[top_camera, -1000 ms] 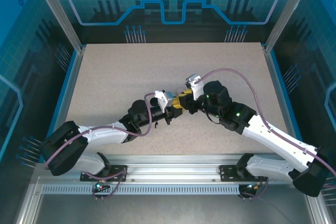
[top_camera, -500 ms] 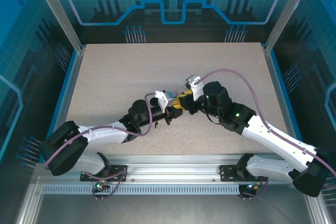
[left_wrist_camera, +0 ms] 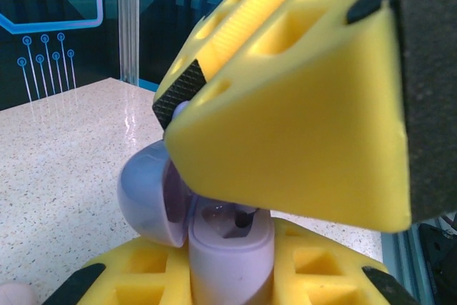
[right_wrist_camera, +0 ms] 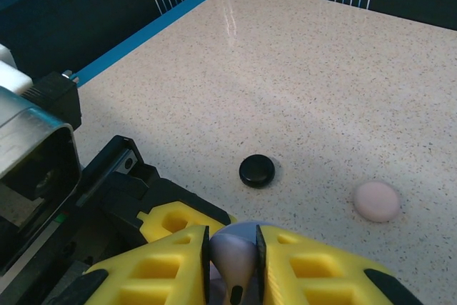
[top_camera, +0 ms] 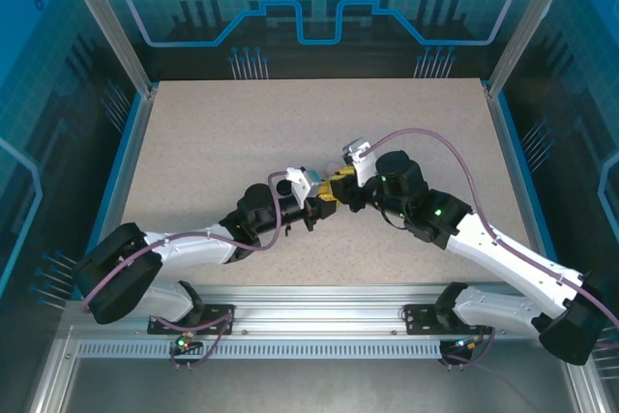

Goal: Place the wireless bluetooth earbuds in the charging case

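the lilac earbud [right_wrist_camera: 232,253] sits pinched between the yellow fingers of the right gripper [right_wrist_camera: 232,237], which is closed on it. just below it is the lilac case [left_wrist_camera: 228,248], standing upright with its lid [left_wrist_camera: 143,198] swung open toward 9 o'clock. the left gripper [left_wrist_camera: 228,280] is clamped on the lower half of the case.

the left wrist view gives the close detail. a small lilac tip [left_wrist_camera: 178,111] pokes out at the end of the right gripper's finger, at about 11 o'clock from the case mouth, near it but apart from it. a small dark bit lies in the case's well, too small to tell what it is.

the right wrist view adds what lies beyond. a black case [right_wrist_camera: 257,171] rests closed on the table at 12 o'clock from the fingers, and a pink case [right_wrist_camera: 376,201] lies at 2 o'clock, well apart from the black one. the left arm's wrist [right_wrist_camera: 36,155] crowds in at 9 o'clock.

the top view places the two grippers tip to tip near the middle of the table [top_camera: 406,113]. bare surface runs from them to the far edge at 12 o'clock and to both sides. the blue edge [right_wrist_camera: 164,23] is well away at 11 o'clock.
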Controlling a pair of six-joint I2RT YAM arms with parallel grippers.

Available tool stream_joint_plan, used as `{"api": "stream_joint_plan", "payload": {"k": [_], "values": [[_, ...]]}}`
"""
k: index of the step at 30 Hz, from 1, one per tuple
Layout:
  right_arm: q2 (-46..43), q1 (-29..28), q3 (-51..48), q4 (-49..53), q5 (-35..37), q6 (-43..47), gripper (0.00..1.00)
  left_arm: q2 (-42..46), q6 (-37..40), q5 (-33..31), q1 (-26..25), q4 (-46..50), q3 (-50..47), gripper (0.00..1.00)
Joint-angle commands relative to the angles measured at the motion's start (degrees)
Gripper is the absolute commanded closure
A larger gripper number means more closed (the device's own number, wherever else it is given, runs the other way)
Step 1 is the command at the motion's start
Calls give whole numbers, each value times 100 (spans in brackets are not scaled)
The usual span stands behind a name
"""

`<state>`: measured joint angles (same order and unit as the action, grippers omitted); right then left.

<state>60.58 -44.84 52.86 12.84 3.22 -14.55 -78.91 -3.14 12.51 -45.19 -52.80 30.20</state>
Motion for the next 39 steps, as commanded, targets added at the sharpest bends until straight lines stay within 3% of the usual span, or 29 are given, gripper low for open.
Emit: {"api": "stream_joint_plan", "payload": {"k": [1,10,22,39], "values": [[-64,120,-109,78,-317,-78,76,159,-97,126,-43,-383,228,97],[-160,308,-215,-42,-682,-294,76,148,-86,121,-42,-440,206,97],[-210,338,-61,-92,-501,-283,76,113,-124,137,-45,-449,197,97],[-310,330,-144,-910,-419,-374,76,-63,-396,230,-43,-614,250,97]]}}
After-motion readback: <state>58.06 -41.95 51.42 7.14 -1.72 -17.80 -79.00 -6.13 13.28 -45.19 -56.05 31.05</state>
